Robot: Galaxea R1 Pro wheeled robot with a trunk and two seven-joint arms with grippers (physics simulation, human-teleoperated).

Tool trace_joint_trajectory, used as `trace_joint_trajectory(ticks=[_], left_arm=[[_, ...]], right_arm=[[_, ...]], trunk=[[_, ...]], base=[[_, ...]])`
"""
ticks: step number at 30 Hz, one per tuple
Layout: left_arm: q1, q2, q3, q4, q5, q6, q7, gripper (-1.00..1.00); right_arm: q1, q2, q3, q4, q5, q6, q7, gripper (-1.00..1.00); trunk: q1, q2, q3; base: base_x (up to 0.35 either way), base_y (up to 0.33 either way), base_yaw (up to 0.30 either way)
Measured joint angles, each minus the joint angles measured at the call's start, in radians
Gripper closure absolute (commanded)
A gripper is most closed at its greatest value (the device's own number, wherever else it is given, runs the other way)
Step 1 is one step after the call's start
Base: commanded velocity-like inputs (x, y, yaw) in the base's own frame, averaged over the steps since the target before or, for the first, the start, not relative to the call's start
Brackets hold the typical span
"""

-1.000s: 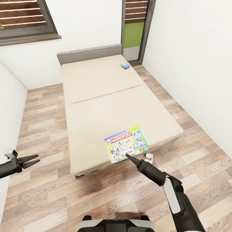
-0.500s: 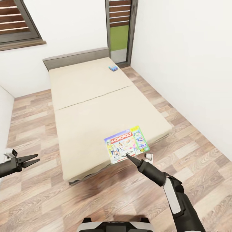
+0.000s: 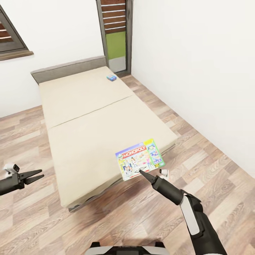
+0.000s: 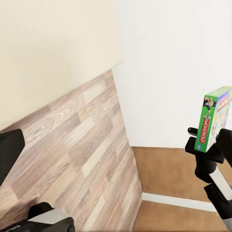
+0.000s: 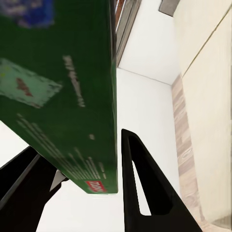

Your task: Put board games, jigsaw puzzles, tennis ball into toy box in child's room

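A colourful Monopoly board game (image 3: 139, 159) hangs in the air over the bed's near right corner, with my right gripper (image 3: 142, 173) shut on its lower edge. The right wrist view has the box's green side (image 5: 72, 87) clamped between the dark fingers (image 5: 140, 188). From the left wrist view the box (image 4: 212, 118) stands on edge in the right gripper (image 4: 205, 151). A second, small blue board game (image 3: 111, 78) lies at the bed's far right corner. At the far left, over the floor, my left gripper (image 3: 35, 176) is open and holds nothing.
The beige bed (image 3: 85, 120) with a grey headboard (image 3: 67, 70) stretches away from me on a wood floor (image 3: 198, 156). A white wall (image 3: 198, 63) runs along the right, a slatted door (image 3: 115, 35) stands beyond the bed, and a window (image 3: 10, 42) is at upper left.
The whole view has swung, so bed, door and window sit further left in the picture. The Monopoly box stays in my right gripper at the same spot; the left gripper is unchanged.
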Motion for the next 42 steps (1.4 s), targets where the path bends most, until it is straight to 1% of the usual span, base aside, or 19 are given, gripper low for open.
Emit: trace_joint_trajectory(ticks=[9, 15, 26, 42], left_arm=[[0.0, -0.002, -0.001, 0.0, 0.0, 0.0, 0.0, -1.0], [0.0, -0.002, 0.0, 0.0, 0.0, 0.0, 0.0, -1.0], [0.0, -0.002, 0.0, -0.001, 0.0, 0.0, 0.0, -1.0], [0.0, -0.001, 0.001, -0.001, 0.0, 0.0, 0.0, -1.0]], right_arm=[[0.0, -0.001, 0.0, 0.002, 0.0, -0.03, 0.0, 1.0], [0.0, 0.0, -0.002, 0.003, 0.003, -0.042, -0.012, 1.0], [0.0, 0.0, -0.003, 0.002, 0.002, -0.042, -0.009, 1.0], [0.006, 0.0, -0.004, 0.002, 0.0, -0.042, 0.0, 1.0]], trunk=[[0.0, 0.0, 0.011], [0.0, 0.0, 0.012], [0.0, 0.0, 0.014], [0.0, 0.0, 0.037]], base=[[0.0, 0.0, -0.206], [0.0, 0.0, -0.031], [0.0, 0.0, -0.004], [0.0, 0.0, -0.094]])
